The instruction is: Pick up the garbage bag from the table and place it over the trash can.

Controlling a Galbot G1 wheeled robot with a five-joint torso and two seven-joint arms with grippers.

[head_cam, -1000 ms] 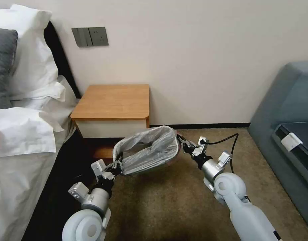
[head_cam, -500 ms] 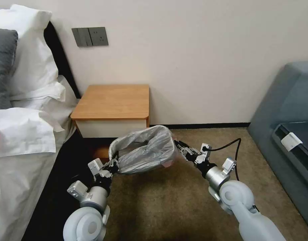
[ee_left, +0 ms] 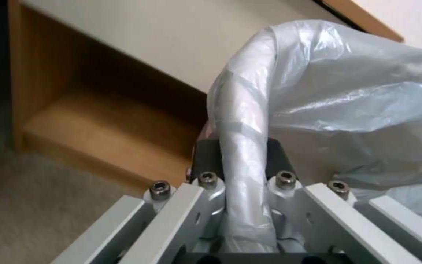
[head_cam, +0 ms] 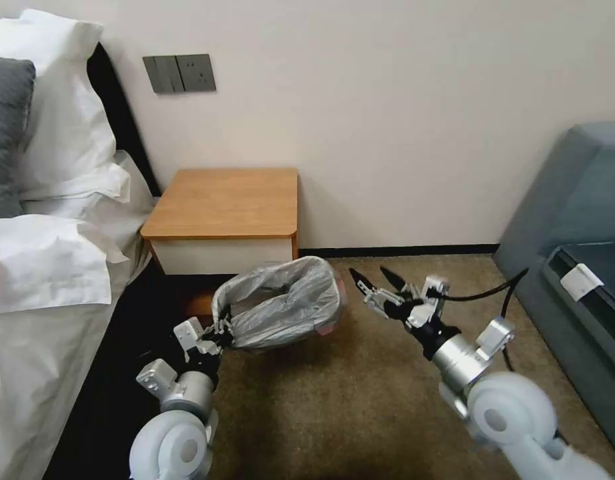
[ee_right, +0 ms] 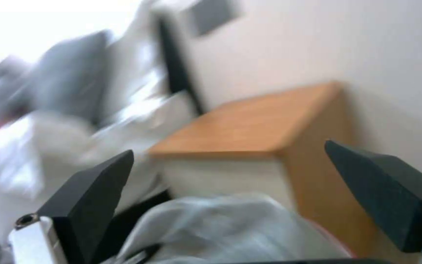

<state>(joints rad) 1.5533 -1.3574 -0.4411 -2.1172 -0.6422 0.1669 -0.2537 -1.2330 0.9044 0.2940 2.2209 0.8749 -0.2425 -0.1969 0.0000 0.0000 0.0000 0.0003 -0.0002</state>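
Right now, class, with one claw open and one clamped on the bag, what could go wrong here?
1. The left claw alone pinches the garbage bag over the trash can rim; pulling away might drag the film off.
2. The open right claw hangs beside the bag; a swing could snag it.

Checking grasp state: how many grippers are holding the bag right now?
1. The left gripper clamps the garbage bag on the bin's near-left rim; the right gripper is open, clear of it.
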